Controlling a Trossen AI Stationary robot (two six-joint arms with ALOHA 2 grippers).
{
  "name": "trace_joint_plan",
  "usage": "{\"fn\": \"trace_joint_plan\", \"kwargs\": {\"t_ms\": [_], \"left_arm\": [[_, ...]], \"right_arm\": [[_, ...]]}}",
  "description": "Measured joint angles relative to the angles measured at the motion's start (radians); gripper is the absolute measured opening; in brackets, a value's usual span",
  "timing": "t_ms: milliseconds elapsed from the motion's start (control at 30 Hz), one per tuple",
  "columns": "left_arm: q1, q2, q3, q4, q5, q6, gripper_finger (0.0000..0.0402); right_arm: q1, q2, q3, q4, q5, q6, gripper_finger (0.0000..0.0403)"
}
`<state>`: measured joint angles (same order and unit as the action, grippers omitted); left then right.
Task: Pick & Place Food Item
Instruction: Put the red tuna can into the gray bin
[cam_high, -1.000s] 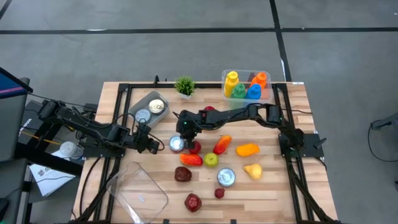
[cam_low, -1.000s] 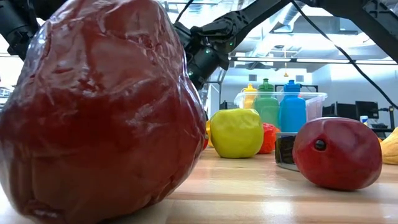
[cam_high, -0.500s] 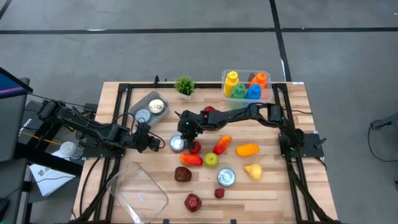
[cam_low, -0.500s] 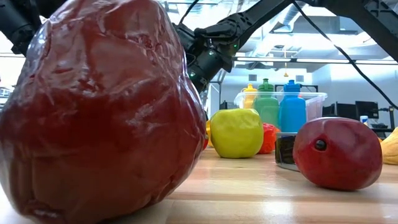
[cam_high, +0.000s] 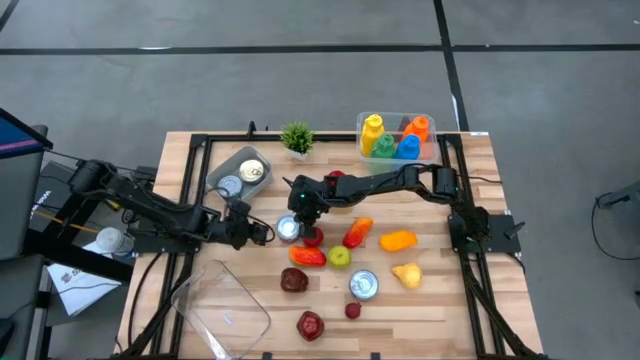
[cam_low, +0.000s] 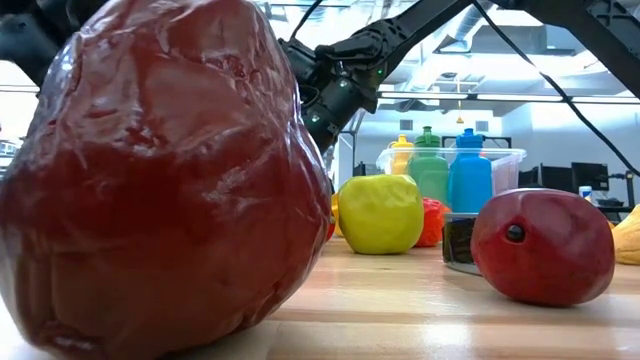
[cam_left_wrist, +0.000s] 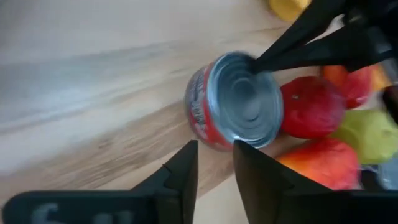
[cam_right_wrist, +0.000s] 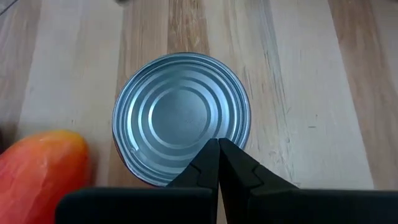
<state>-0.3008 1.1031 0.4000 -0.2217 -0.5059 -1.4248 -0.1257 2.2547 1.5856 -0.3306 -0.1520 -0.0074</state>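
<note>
Since 1 s ago, left hand (cam_high: 262, 233) has closed in on red-labelled steel can (cam_high: 287, 229), fingers slightly apart; can upright on bench (cam_high: 440, 290). Right hand (cam_high: 303, 210) directly above it, fingers together.

Can (cam_high: 287, 229) — fruit-crowded right (cam_high: 313, 237), open left

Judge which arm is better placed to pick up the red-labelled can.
Left, probably. The left tool is level with the can, fingers slightly apart and aimed at its side. The right tool hangs directly above the can's lid, fingers shut.
</note>
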Motion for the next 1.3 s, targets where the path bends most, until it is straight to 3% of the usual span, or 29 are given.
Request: {"fn": "trace_joint_plan", "kwargs": {"t_ms": [333,633,1000,1300], "left_arm": [[-0.001,0.224,0.0,0.284,-0.001,-0.076,0.0178],[0.001,0.259,0.0,0.3,0.016,-0.158,0.0235],[0.002,0.259,0.0,0.305,-0.052,-0.189,0.0231],[0.075,0.259,0.0,0.32,-0.091,-0.221,0.022]], "right_arm": [[-0.024,-0.01,-0.06,0.056,-0.048,0.022,0.0],[-0.033,-0.01,-0.067,0.076,-0.084,0.018,0.0],[-0.058,-0.138,-0.089,-0.018,0.012,-0.008,0.0],[-0.081,-0.149,-0.088,-0.154,0.083,-0.019,0.0]]}}
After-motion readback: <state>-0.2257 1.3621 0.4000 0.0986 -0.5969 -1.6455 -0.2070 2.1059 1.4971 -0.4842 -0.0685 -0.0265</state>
